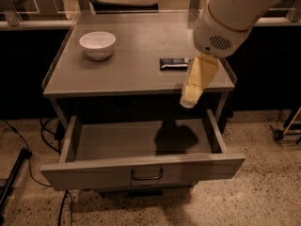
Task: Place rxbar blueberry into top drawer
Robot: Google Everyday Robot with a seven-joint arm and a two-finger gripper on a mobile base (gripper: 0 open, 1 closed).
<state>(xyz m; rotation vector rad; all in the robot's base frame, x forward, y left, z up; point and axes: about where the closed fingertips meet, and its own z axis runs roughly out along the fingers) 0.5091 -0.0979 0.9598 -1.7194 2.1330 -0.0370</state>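
On the grey worktop [131, 74] the rxbar blueberry [174, 63] lies ungrasped just beyond the gripper [190, 95], which hangs above the open top drawer [117, 140], and I cannot tell how its jaws stand; this looks like the approach, so next comes grasping the bar.

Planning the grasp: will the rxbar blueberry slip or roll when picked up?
The rxbar blueberry lies flat and thin: probably light, unlikely to roll. On the smooth tabletop it might slide when nudged. The gripper hangs nearby, over the open top drawer.
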